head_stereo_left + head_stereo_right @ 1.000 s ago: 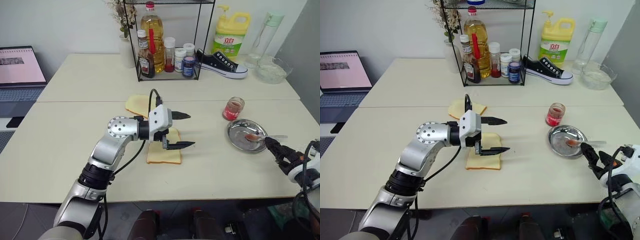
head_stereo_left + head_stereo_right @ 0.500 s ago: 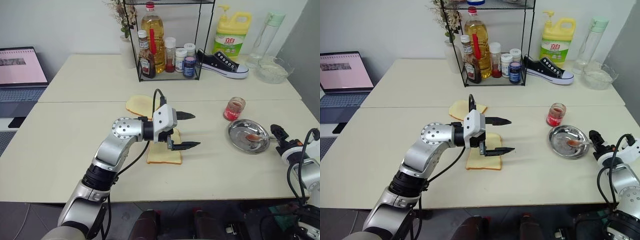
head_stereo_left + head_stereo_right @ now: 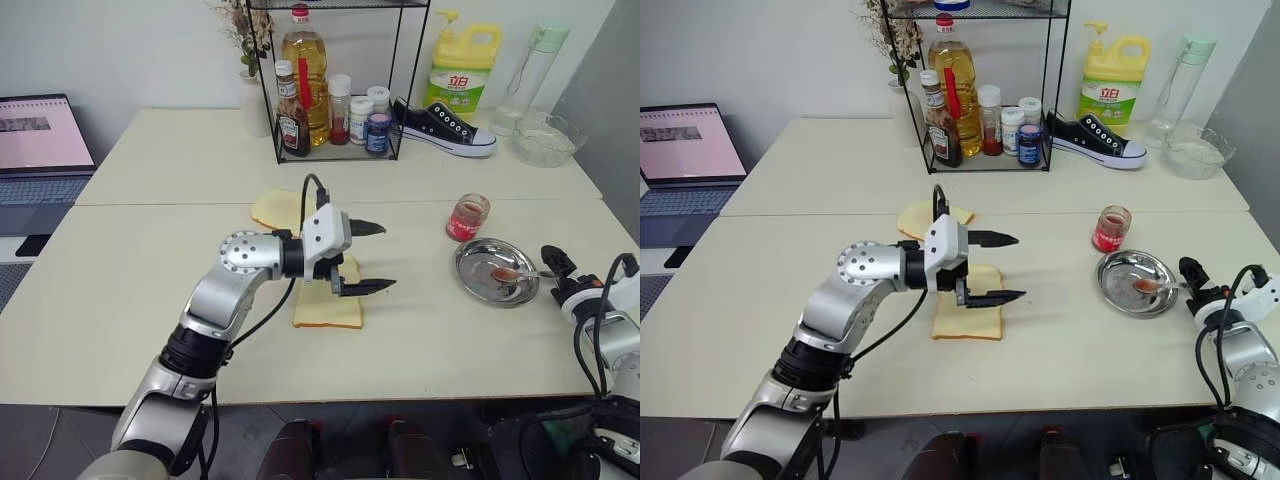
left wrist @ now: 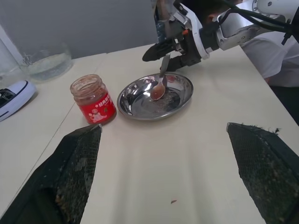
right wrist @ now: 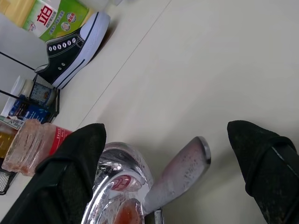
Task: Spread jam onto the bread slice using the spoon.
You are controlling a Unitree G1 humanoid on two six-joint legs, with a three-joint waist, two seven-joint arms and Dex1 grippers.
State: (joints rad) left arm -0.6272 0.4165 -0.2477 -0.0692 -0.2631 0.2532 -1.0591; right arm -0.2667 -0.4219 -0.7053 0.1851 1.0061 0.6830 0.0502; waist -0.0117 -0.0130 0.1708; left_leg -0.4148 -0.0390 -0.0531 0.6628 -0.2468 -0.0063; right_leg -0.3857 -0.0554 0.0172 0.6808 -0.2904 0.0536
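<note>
Evidently little was done: the bread slice (image 3: 328, 305) lay bare mid-desk, while the jam-tipped spoon (image 4: 160, 86) rested in the steel dish (image 3: 474, 270) near the right edge, ungrasped between the spread right tool (image 4: 164, 55).

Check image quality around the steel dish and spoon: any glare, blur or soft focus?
Left eye view: even light, steel dish shows soft highlights, no blown glare. Left wrist view: dish and spoon sharp, rim reflective; the left tool's fingers close up and soft. Right wrist view: spoon handle and the right tool's fingers blurred from closeness; shoe sharper.
</note>
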